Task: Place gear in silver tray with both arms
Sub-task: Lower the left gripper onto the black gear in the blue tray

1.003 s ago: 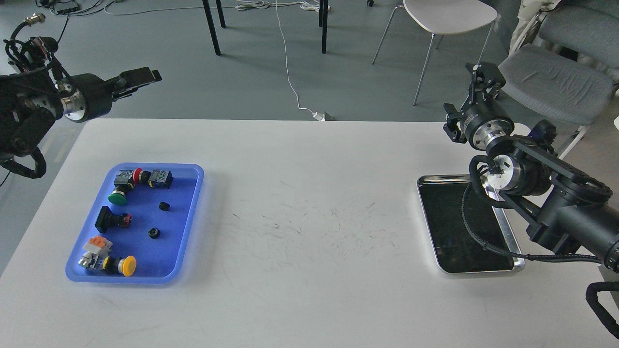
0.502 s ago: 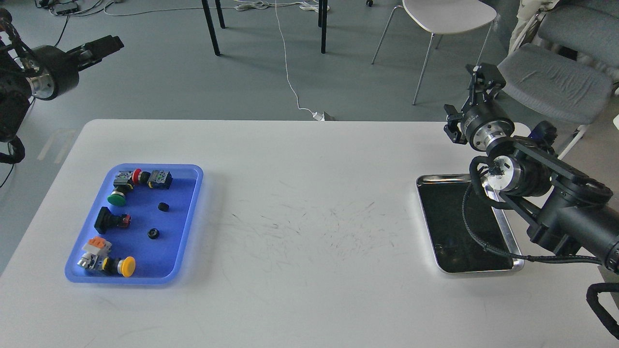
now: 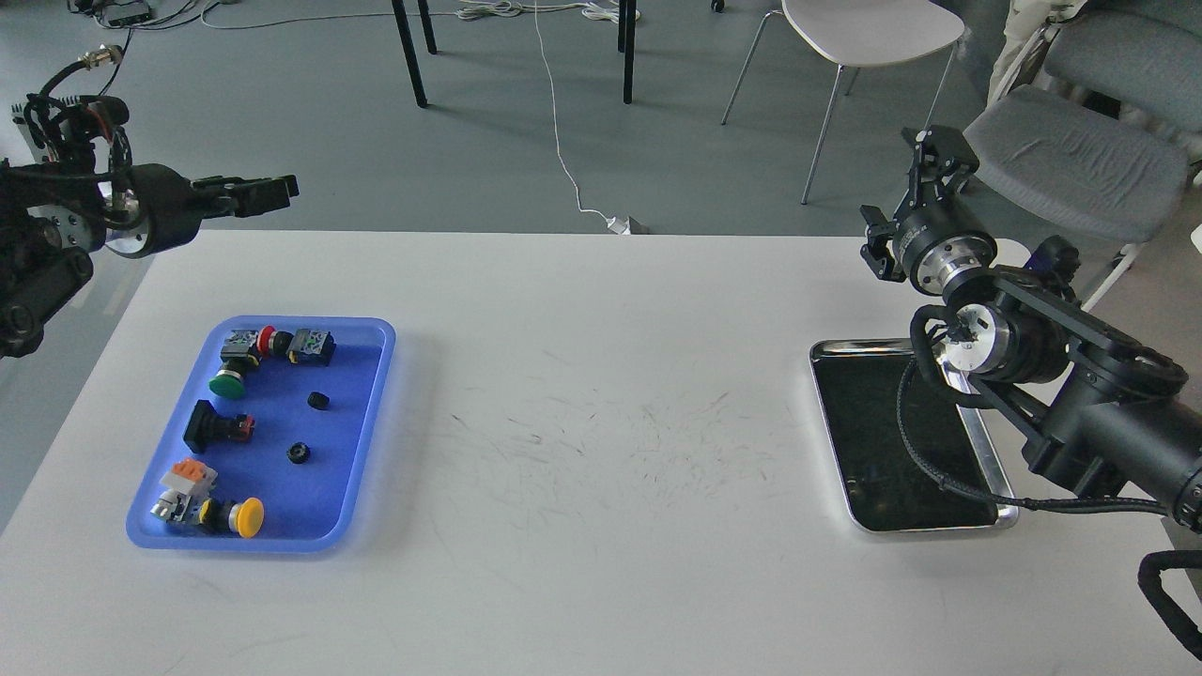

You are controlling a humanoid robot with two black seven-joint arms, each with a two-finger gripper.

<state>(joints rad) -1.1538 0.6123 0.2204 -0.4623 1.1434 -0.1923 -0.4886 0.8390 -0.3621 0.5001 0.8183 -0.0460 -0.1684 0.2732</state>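
White table (image 3: 601, 394), scuffed with dark marks in the middle. Blue plastic tray (image 3: 376, 413) on the left side of table, holding loose parts: green push-button (image 3: 228, 380) at upper left, red-capped part (image 3: 268, 340) and dark switch block (image 3: 313, 346) next to it along the far edge, black flanged part (image 3: 211, 426) mid-left, yellow push-button (image 3: 246, 516) at near edge, grey block with orange top (image 3: 186, 479) just behind it. Two small black gears inside same tray: gear (image 3: 318, 401) toward the right wall, second gear (image 3: 299, 453) nearer and slightly left of it, apart from each other and from other parts. Both lying flat, untouched.

Silver tray (image 3: 850, 512) at far right of table, dark reflective bottom, nothing visible in it; its right rim and far corner partly hidden by right arm.

Left hand (image 3: 268, 191) above the table's far-left corner, pointing right, well apart from blue tray; seen edge-on and dark, fingers not separable, cannot tell opening; nothing seen in it.

Right hand (image 3: 930, 155) raised beyond the table's far-right edge, pointing up and away, above and behind silver tray; seen small and dark, opening cannot be told, nothing seen held. Right arm's wrist and cable (image 3: 925, 451) hanging over silver tray.
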